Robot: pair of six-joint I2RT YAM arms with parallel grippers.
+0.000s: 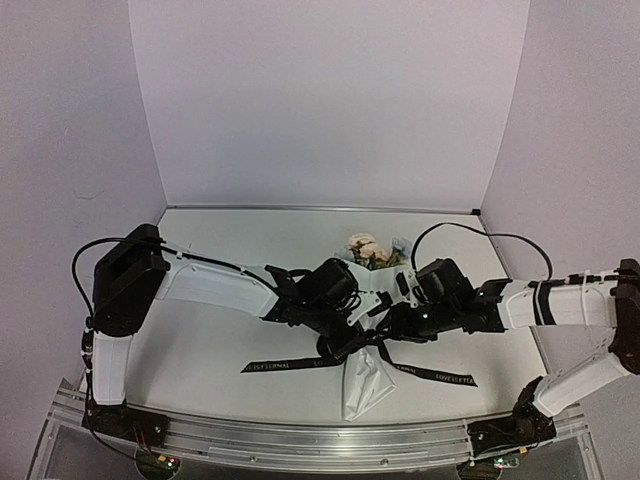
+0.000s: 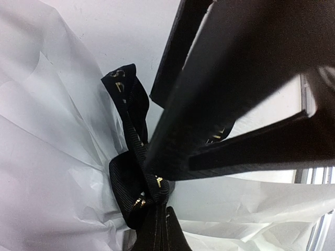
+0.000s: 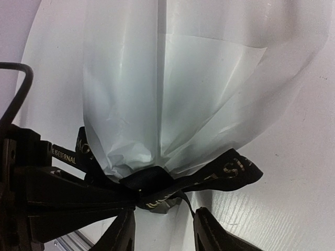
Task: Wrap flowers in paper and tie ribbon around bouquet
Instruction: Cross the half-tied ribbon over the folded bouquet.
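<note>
The bouquet lies across the middle of the table. Its peach flowers point to the far side, and the white paper fans out toward the near edge. The black ribbon is knotted around the paper's pinched neck, with one loop sticking out. Both tails trail flat on the table. My left gripper is shut on the ribbon right at the knot. My right gripper hangs just below the knot, its two fingers spread apart with nothing between them.
The left gripper's dark body crowds the knot from the left in the right wrist view. The right gripper's fingers fill the upper right of the left wrist view. A metal rail runs along the near table edge.
</note>
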